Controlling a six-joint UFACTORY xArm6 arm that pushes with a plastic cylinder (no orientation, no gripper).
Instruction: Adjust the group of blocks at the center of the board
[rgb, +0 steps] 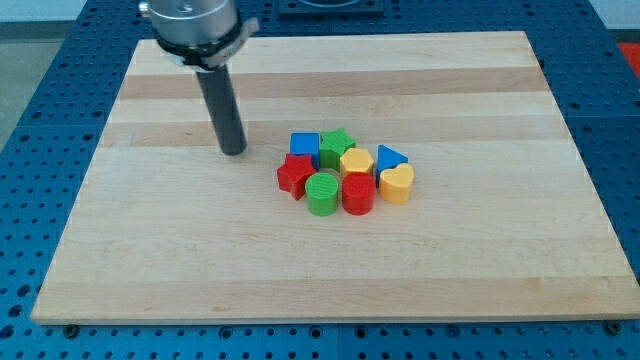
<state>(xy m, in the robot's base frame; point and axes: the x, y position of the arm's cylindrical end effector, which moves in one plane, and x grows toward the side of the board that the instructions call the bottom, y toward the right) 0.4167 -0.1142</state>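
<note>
Where blocks (345, 170) cluster, pale wooden board (480, 250)

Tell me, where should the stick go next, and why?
Probably a short slide toward the view's right and slightly down. My tip rests on the wooden board, apart from the cluster, at its upper left. The nearest pieces are the blue square block and the red star-shaped block, so that move would bring first contact.

rod (205, 60) top (mount) cut off
</note>
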